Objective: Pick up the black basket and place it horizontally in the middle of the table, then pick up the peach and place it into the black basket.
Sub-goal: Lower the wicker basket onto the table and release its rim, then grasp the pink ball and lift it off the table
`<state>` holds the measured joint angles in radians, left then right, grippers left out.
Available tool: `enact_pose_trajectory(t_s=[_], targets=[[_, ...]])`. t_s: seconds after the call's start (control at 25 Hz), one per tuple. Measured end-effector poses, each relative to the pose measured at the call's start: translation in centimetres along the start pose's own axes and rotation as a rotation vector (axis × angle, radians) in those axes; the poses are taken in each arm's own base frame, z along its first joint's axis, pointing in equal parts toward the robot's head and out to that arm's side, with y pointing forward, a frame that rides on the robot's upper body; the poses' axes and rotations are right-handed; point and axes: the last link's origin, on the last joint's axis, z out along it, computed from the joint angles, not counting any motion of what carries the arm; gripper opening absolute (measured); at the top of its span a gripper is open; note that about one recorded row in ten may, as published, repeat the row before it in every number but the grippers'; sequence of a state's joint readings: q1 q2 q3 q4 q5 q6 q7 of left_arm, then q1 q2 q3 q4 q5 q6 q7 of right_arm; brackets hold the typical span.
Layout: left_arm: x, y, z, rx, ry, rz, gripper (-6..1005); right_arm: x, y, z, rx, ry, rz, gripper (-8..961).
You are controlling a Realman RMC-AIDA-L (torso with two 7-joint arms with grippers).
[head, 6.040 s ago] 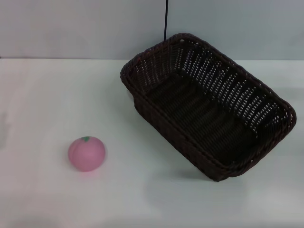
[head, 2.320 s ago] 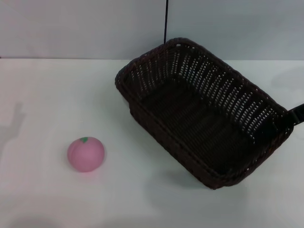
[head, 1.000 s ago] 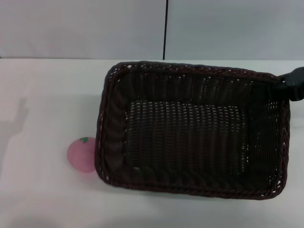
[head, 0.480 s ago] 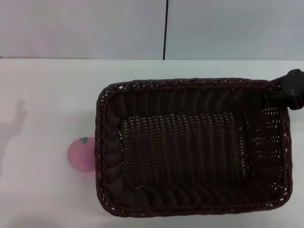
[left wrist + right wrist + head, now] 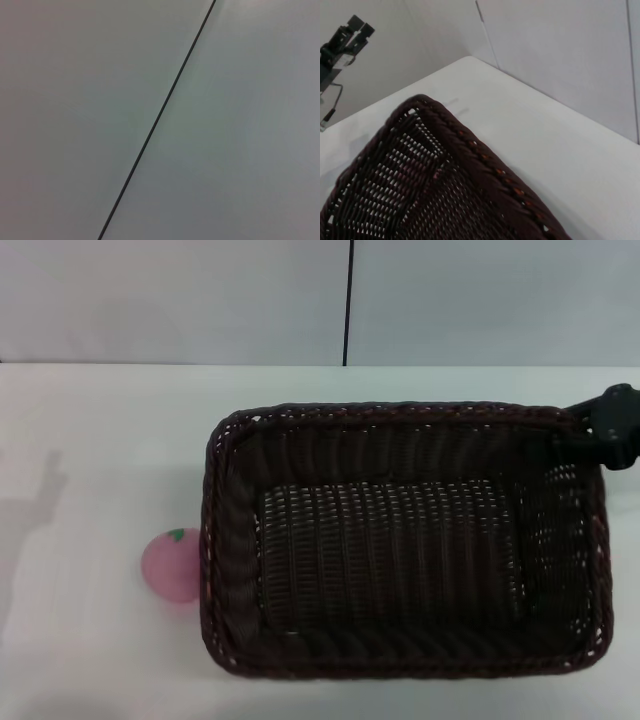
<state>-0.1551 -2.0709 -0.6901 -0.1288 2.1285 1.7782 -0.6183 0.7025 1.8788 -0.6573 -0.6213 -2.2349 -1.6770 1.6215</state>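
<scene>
The black basket [image 5: 380,413] lies level and lengthwise across the middle of the head view, held a little above the white table [image 5: 100,420]. My right gripper [image 5: 592,437] is shut on its far right corner rim. The right wrist view shows the braided rim [image 5: 485,160] close up. The pink peach [image 5: 170,563] sits on the table at the basket's left end, partly hidden behind the rim. My left gripper [image 5: 346,39] shows only far off in the right wrist view, raised above the table's left side.
A grey wall with a black vertical seam [image 5: 350,300] stands behind the table. The left arm's shadow [image 5: 40,490] falls on the table's left side. The left wrist view shows only that wall and its seam [image 5: 160,115].
The basket was lifted off the table at the right, turned from diagonal to horizontal and carried to the middle, covering part of the peach. In the last half second it levelled slightly.
</scene>
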Motion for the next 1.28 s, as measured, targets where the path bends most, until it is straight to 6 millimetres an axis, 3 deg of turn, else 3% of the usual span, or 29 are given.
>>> enact_pose_trajectory(t_s=[0.2, 0.36, 0.56, 0.76, 0.96, 1.28], targets=[[-0.3, 0.3, -0.2, -0.018, -0.019, -0.008, 718, -0.5, -1.0, 0.2, 0.071, -0.037, -0.027, 279], [-0.4, 0.4, -0.4, -0.021, -0.035, -0.009, 716, -1.6, -2.3, -0.6, 0.181, -0.166, -0.064, 292], [-0.5, 0.5, -0.7, -0.027, -0.049, -0.011, 712, -1.7, -3.1, -2.3, 0.296, -0.391, -0.07, 447], [-0.5, 0.3, -1.4, -0.072, -0.102, 0.013, 709, 1.1, -2.0, -2.3, 0.318, -0.516, -0.002, 481], [-0.5, -0.6, -3.4, -0.232, -0.315, 0.099, 705, 5.0, 0.8, -1.5, 0.357, -0.716, 0.076, 481], [-1.4, -0.7, -5.6, -0.417, -0.58, 0.155, 699, 8.4, 2.1, -0.3, 0.462, -0.872, 0.163, 481]])
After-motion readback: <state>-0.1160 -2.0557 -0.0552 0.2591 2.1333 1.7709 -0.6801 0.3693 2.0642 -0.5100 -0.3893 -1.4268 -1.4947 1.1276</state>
